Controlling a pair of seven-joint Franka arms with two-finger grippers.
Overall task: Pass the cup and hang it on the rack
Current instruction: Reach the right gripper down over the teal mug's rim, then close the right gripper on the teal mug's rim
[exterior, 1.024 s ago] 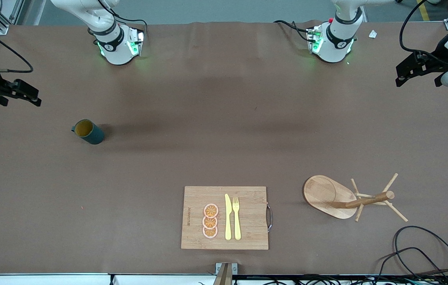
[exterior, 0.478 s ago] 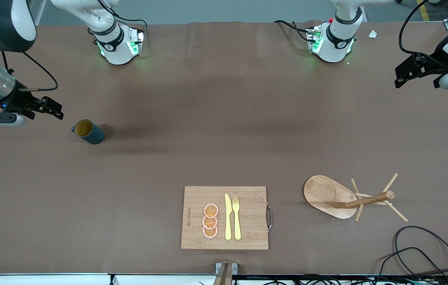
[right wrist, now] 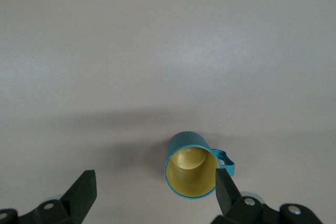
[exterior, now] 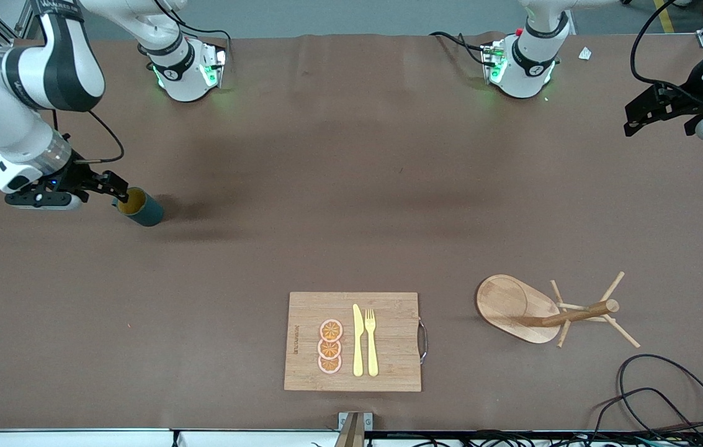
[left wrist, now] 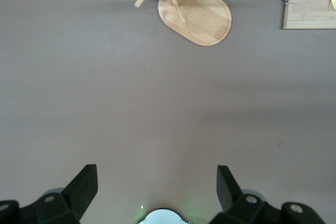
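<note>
The dark teal cup (exterior: 140, 208) stands upright on the table toward the right arm's end, its yellowish inside showing. In the right wrist view the cup (right wrist: 192, 171) has its handle beside one finger. My right gripper (exterior: 114, 188) is open and empty, still well above the cup; its jaws (right wrist: 155, 192) stand wide and the cup sits off-centre by one fingertip. The wooden rack (exterior: 515, 307) stands toward the left arm's end, nearer the front camera. My left gripper (exterior: 635, 119) is open and empty, waiting high over the table's end, with the rack (left wrist: 195, 14) in its view.
A bamboo cutting board (exterior: 352, 341) with orange slices, a yellow knife and a fork lies near the front edge, between cup and rack. Black cables (exterior: 667, 391) coil at the front corner by the rack. Both arm bases stand along the table's back edge.
My right arm has swung in from the table's end and come down toward the cup, still well above it, fingers still open. The left arm has barely moved. Cup and rack have not moved.
</note>
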